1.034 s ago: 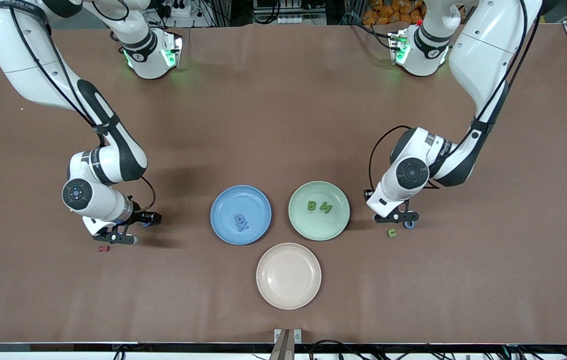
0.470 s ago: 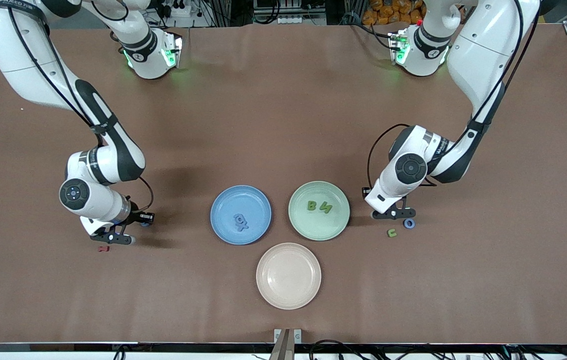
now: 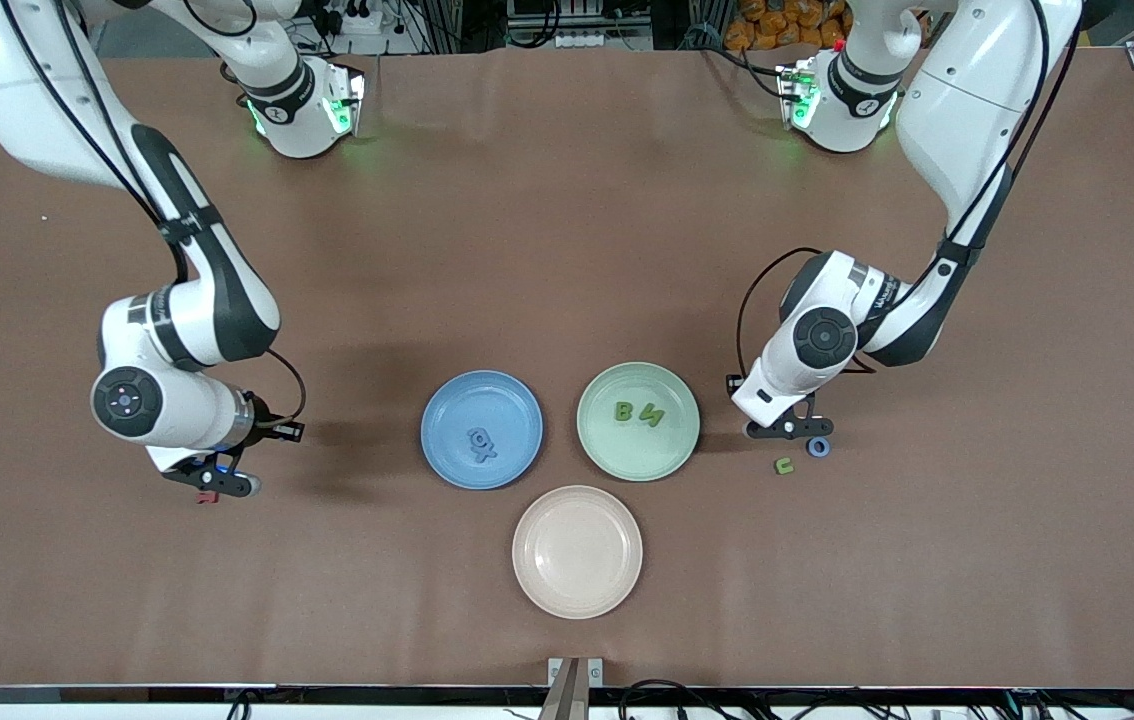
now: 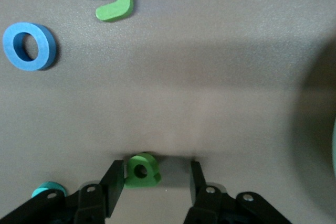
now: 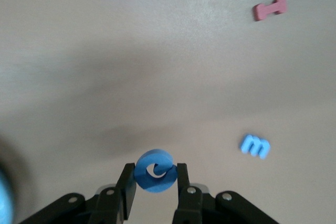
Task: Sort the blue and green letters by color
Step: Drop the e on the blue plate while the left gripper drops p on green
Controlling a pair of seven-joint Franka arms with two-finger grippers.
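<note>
Right arm's end of the table: the right gripper [image 3: 212, 482] hangs low over the cloth, its fingers pressed onto a blue round letter [image 5: 155, 170] and pinching it from both sides. The letter's curl faces the wrist camera. A dark red letter [image 3: 207, 497] lies flat at the gripper's tip in the front view, and its long bar shows in the right wrist view. A small blue letter m [image 5: 255, 146] lies flat on the cloth, well apart from the red one. A broad bare stretch of brown table [image 3: 357, 300] separates this gripper from the plates.

Centre: the blue plate [image 3: 447, 400] carries a touching cluster of blue letters [image 3: 480, 443] that cannot be read. The pink plate [image 3: 577, 590] lies nearest the front camera. The green plate [image 3: 672, 450] carries a legible green B [image 3: 624, 410] and a slanted green letter [image 3: 651, 414] just beside it.

Left arm's end: the left gripper [image 4: 155, 174] is down at the table just beside the green plate's rim, fingers spread. A green holed letter [image 4: 142, 170] sits between them, against one finger and apart from the other. A blue O [image 3: 818, 447] and a green U [image 3: 784, 465] lie flat nearby, close to each other but apart, the U nearer the front camera. Bare cloth runs from there to the table edge
</note>
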